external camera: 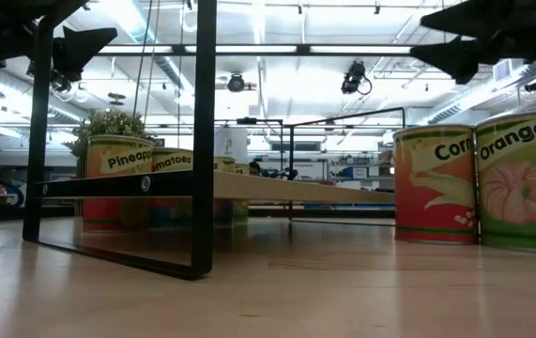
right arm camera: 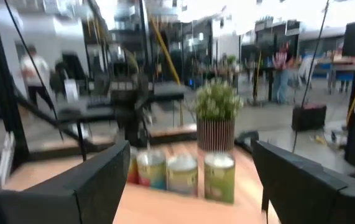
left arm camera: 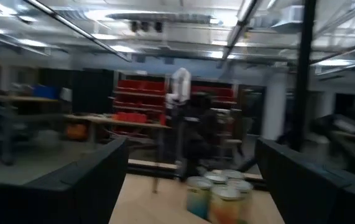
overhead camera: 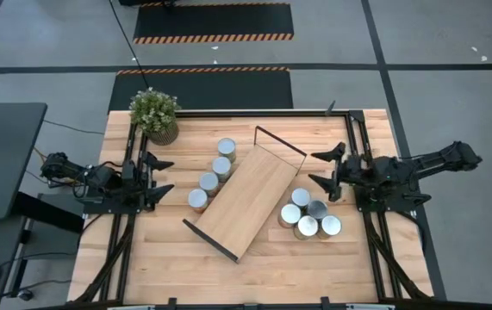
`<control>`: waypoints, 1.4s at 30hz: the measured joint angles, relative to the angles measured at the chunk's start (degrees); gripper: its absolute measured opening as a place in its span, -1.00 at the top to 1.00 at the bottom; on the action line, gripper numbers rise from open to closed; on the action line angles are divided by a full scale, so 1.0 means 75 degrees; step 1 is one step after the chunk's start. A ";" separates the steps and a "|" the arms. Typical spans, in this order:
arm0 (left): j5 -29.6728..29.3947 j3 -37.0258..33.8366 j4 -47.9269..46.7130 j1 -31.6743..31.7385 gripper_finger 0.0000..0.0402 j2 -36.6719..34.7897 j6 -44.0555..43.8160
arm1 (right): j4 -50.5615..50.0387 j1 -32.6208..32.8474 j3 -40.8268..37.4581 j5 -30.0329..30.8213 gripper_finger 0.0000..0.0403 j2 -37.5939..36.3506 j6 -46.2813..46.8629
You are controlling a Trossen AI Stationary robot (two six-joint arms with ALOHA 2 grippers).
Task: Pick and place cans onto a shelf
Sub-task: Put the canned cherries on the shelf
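Looking down the table (overhead camera: pixel 142 258) from both sides, I have nothing placed yet: the shelf (overhead camera: pixel 247 201) lies diagonally across the middle, its light-wood board bare, black wire frames at both short ends. All nine cans are on the tabletop beside it. Four stand in a slanted row (overhead camera: pixel 214 175) along the shelf's long edge on my left arm's side, running from near the potted plant (overhead camera: pixel 154 114) toward the shelf's lower end. The other five sit bunched in a cluster (overhead camera: pixel 309 213) against the opposite long edge, on my right arm's side; from table height I read corn (external camera: pixel 434 184) and oranges (external camera: pixel 521 180) on two of them, pineapple (external camera: pixel 119 178) on one across the way.

My left gripper (overhead camera: pixel 161 176) hangs over the left edge, fingers spread and holding nothing. My right gripper (overhead camera: pixel 319 169) hovers at the right edge, just above the cluster, likewise parted and empty. By my reckoning the whole job is ahead.
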 joint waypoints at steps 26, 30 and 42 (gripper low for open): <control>-0.0648 0.0000 0.1281 -0.0002 -0.77 -0.0001 0.2017 | -0.8433 0.0109 0.6315 -0.1005 -0.72 0.6312 0.2677; -0.0648 0.0000 0.1365 -0.0002 -0.77 -0.0001 0.2034 | -0.9543 0.0239 0.7144 -0.0921 -0.72 0.6885 0.3478; -0.0645 0.0000 0.1361 -0.0002 -0.77 -0.0001 0.1948 | -1.1447 -0.0040 0.8027 -0.1371 -0.72 0.8390 0.7061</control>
